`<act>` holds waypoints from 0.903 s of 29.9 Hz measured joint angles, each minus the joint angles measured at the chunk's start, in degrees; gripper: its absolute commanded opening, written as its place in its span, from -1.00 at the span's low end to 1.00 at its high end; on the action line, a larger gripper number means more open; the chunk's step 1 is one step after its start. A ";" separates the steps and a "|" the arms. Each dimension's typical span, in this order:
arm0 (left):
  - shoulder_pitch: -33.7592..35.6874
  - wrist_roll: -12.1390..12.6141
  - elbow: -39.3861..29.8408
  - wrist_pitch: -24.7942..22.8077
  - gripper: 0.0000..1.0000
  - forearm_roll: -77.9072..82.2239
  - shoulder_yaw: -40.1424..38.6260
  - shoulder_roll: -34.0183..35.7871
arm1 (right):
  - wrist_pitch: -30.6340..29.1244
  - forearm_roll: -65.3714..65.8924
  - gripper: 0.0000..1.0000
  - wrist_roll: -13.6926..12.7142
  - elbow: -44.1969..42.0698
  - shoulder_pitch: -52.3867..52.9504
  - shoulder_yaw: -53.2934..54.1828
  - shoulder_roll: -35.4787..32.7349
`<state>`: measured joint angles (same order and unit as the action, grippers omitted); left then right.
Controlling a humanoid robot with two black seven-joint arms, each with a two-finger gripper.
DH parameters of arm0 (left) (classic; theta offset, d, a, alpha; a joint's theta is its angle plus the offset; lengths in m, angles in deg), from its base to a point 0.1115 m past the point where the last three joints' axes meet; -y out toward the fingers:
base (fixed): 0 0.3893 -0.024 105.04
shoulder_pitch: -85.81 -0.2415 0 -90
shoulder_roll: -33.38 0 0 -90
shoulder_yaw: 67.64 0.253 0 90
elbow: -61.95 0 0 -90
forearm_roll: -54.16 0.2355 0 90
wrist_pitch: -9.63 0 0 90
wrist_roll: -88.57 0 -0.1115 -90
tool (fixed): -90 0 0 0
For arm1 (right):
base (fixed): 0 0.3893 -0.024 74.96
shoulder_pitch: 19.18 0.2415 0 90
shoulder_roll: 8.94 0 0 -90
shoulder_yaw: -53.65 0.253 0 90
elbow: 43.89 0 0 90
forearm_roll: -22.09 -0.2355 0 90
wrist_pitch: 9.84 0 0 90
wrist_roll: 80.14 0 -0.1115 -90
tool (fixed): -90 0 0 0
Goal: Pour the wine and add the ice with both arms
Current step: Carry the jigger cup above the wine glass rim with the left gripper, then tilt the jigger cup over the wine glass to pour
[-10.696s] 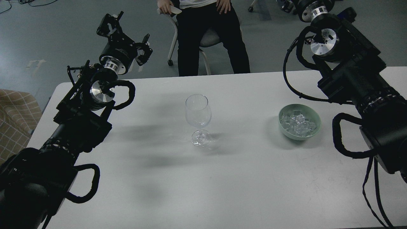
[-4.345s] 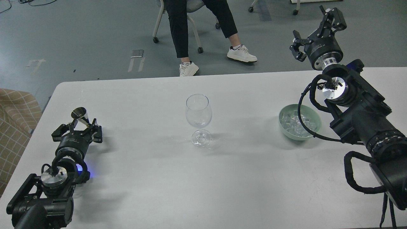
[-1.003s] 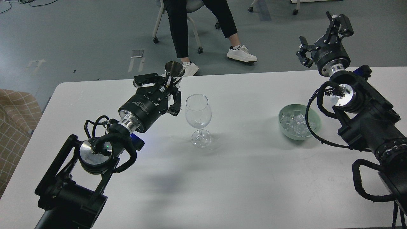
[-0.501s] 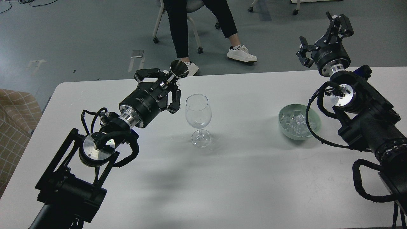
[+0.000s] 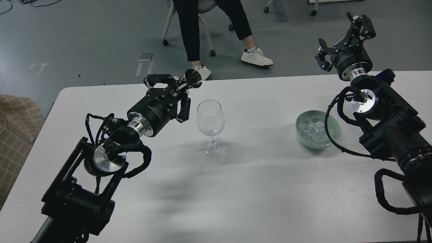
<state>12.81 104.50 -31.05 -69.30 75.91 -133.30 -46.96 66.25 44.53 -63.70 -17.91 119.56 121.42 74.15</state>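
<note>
L hand (image 5: pixel 175 88) is raised above the white surface (image 5: pixel 236 189), pinching a small metal measuring cup (image 5: pixel 193 77) w/ its fingers closed round the cup's narrow lower part; the cup is tilted, its open mouth turned toward the right and sitting up and to the left of the wine glass (image 5: pixel 210 126), apart from the rim, not touching. No stream visible between cup and glass; whether the wine is in the cup can't be told from this angle, the inside just reads as dark metal. Glass stands upright near the middle of the surface, clear bowl, stem and round foot; a faint glint low in the bowl, can't tell if that's liquid or reflection. L arm (image 5: pixel 111 148) runs in from the lower left, silver joint ring and looping black cables showing. R hand (image 5: pixel 344 40) is up at the far right, beyond the surface's far edge and over the grey floor, its two fingers spread w/ nothing between them. R arm (image 5: pixel 388 121) comes in along the right edge, a black cable drooping across the bowl's right side. Pale green bowl (image 5: pixel 302 138) sits on the surface well right of the glass, w/ the ice (image 5: pixel 314 130) piled inside as many small clear cubes. Past the surface a seated person's legs (image 5: pixel 216 30) in dark trousers and white shoes, on a wheeled chair.
</note>
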 measured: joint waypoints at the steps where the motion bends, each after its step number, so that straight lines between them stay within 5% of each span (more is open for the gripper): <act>1: 0.00 0.25 0.02 0.00 -0.66 0.85 0.00 -0.03 | 0.00 0.01 1.00 0.00 0.06 -0.13 0.00 0.00; 27: 2.14 0.72 0.08 -3.13 -0.66 16.76 3.14 0.22 | -0.07 -0.03 1.00 0.00 1.00 -1.02 0.08 -0.74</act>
<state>14.95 105.23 -30.97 -72.43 92.67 -130.17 -46.74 66.18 44.50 -63.70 -16.91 118.55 121.50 73.41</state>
